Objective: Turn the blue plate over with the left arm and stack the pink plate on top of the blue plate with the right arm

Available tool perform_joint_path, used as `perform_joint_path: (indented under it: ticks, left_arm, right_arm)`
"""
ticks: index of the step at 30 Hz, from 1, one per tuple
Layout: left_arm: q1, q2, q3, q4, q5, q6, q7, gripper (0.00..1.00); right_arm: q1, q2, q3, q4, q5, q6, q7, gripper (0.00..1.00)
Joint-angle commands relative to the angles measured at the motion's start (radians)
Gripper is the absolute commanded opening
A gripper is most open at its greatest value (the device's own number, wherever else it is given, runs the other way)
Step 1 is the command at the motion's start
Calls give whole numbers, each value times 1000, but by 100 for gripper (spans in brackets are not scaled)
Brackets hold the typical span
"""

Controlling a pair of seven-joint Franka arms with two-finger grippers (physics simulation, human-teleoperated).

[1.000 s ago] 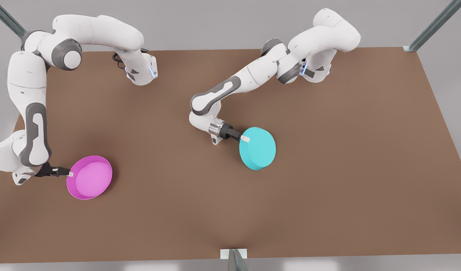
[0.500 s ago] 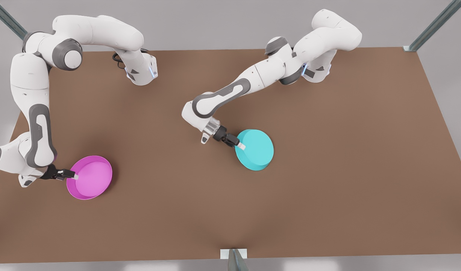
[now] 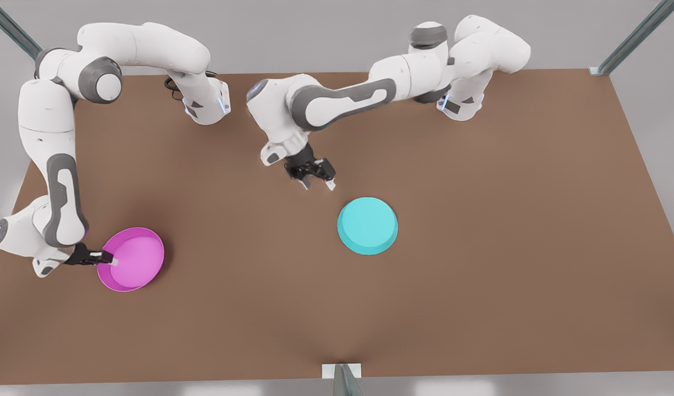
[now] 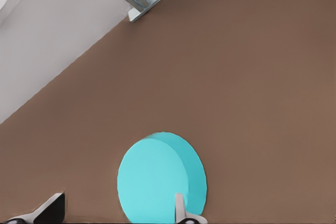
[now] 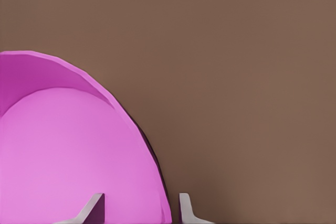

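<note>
The blue plate (image 3: 367, 225) lies upside down near the table's middle, its flat base facing up. My left gripper (image 3: 318, 184) hangs open above and behind it, apart from it. The left wrist view looks down on the blue plate (image 4: 157, 177) beyond my left gripper (image 4: 118, 214), whose fingertips (image 4: 181, 208) stand wide apart. At the front view's left, the pink plate (image 3: 132, 258) rests upright. My right gripper (image 3: 110, 258) is at its left rim. In the right wrist view, my right gripper (image 5: 139, 211) is open astride the pink plate's (image 5: 68, 150) rim, one finger inside and one outside.
The brown table (image 3: 480, 275) spreads wide to the front view's right. A metal bracket (image 3: 341, 371) sits at the front edge, and slanted metal posts (image 3: 634, 38) stand at the back corners. Both arm bases are mounted along the back edge.
My left gripper let go of the blue plate, which dropped flat with its base up, and rose back away from it. My right gripper edged over the pink plate's rim.
</note>
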Motion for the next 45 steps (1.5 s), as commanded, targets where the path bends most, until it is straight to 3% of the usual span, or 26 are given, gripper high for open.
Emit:
perform_joint_path:
  ticks: [1, 3, 4, 5, 7, 8, 9, 10, 11, 12, 13, 15, 23, 24, 33, 45]
  left_arm:
    - [282, -174, -9, -3, -420, -146, -422, 100]
    - [802, -201, -10, -11, -593, -238, -337, 100]
    - [1002, -194, 0, -76, -595, -238, -46, 100]
    - [1123, -188, 1, -151, -598, -234, 136, 100]
    - [1177, -174, -1, -207, -601, -276, 450, 100]
    - [1177, -203, -1, -195, -618, -385, 575, 100]
    - [1182, -313, 34, -192, -624, -421, 741, 100]
    - [1134, -456, 187, -201, -741, -419, 780, 100]
    - [1007, -580, 466, -205, -920, -399, 778, 100]
    - [895, -698, 716, -314, -1086, -306, 777, 100]
    - [849, -864, 850, -602, -1172, -82, 777, 100]
    - [840, -876, 861, -676, -1196, 4, 775, 100]
    - [840, -867, 861, -675, -1198, 3, 777, 100]
    - [838, -867, 861, -673, -1196, 4, 777, 100]
    - [838, -867, 861, -673, -1203, 4, 775, 100]
    - [834, -866, 861, -673, -1203, 4, 775, 100]
  right_arm:
    - [1, 0, -1, 2, 1, 5, 0, 59]
    - [0, 0, 1, 2, 1, 4, -11, 32]
    - [0, -1, -1, 4, 1, 1, -14, 21]
    - [0, -1, -1, 4, 0, -2, -16, 21]
    - [0, -1, 1, 4, 0, -2, -29, 21]
    - [0, -3, -1, 4, 0, -5, -28, 21]
    - [1, -3, 1, 2, 1, -10, -26, 21]
    - [0, -6, 5, 0, 1, -25, -25, 21]
    - [-13, -10, 22, 4, 1, -59, -26, 21]
    - [-20, -12, 27, 4, 1, -65, -26, 21]
    - [-25, -12, 34, 5, 1, -84, -28, 21]
    - [-68, -12, 79, 0, 1, -94, -29, 21]
    - [-172, -30, 289, 11, 6, -134, -40, 21]
    - [-135, -32, 324, 17, 4, -131, 46, 21]
    - [440, -58, 323, 154, -5, -93, 739, 21]
    - [737, -21, 324, 218, 27, -93, 880, 21]
